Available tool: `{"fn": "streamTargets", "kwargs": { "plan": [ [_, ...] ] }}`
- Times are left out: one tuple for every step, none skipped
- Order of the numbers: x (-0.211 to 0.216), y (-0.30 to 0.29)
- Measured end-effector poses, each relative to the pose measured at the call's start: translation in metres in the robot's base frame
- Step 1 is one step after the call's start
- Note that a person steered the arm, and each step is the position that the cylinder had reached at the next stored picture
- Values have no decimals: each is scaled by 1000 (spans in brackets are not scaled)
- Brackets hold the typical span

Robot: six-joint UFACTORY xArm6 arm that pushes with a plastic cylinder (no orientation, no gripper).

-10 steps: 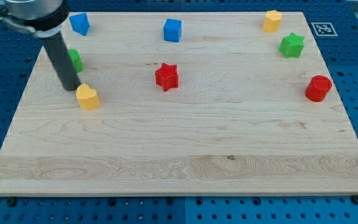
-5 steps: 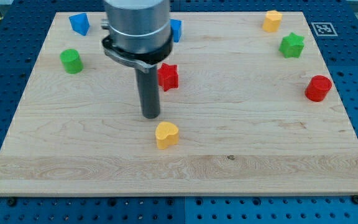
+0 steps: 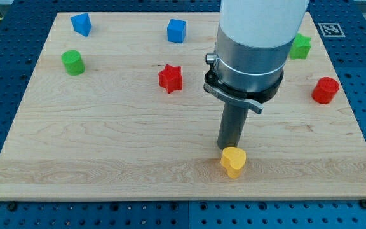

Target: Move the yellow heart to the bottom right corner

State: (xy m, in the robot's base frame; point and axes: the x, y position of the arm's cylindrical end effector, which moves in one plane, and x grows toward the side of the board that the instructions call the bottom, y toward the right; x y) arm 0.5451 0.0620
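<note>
The yellow heart [image 3: 234, 161] lies near the board's bottom edge, a little right of centre. My tip [image 3: 228, 148] stands just above and slightly left of it, touching or almost touching its upper edge. The rod and the arm's wide body rise from there toward the view's top and hide the board behind them.
A red star [image 3: 170, 78] sits at centre left. A green cylinder [image 3: 73, 62] and a blue block [image 3: 81, 24] are at the upper left, a blue cube [image 3: 176, 30] at top centre. A green star [image 3: 300, 46] and a red cylinder [image 3: 325, 90] are at the right.
My tip has swept from the upper left toward the bottom right, and the yellow heart has slid ahead of it to the lower middle. The arm now hides the yellow block at top right.
</note>
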Motion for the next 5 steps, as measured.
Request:
{"fn": "streamTargets", "kwargs": {
  "plan": [
    [0,-42],
    [18,-42],
    [39,19],
    [40,90],
    [40,146]
  ]
}}
